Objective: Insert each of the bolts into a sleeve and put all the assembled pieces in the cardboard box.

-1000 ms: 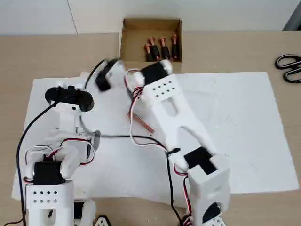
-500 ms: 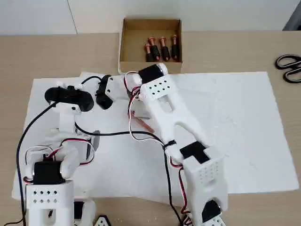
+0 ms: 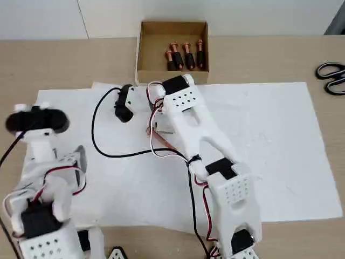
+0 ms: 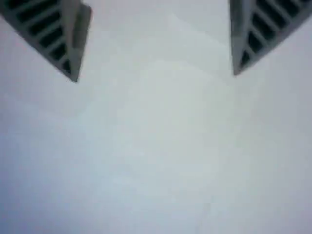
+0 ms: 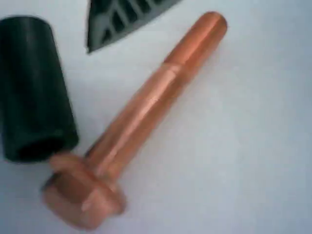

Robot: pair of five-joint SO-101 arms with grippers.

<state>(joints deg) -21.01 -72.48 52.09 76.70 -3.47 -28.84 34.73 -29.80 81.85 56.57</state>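
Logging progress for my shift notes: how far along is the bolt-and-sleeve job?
Done: four assembled pieces lie in the cardboard box. In hand: the right arm is over one loose bolt beside a black sleeve on the paper. Remaining: insert it, box it.

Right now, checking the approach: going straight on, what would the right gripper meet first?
Most likely the copper bolt lying on the white paper beside the black sleeve, though depth is unclear.

Workbench: wooden table [image 3: 64,59], paper sheet [image 3: 269,140], scissors [image 3: 331,75]
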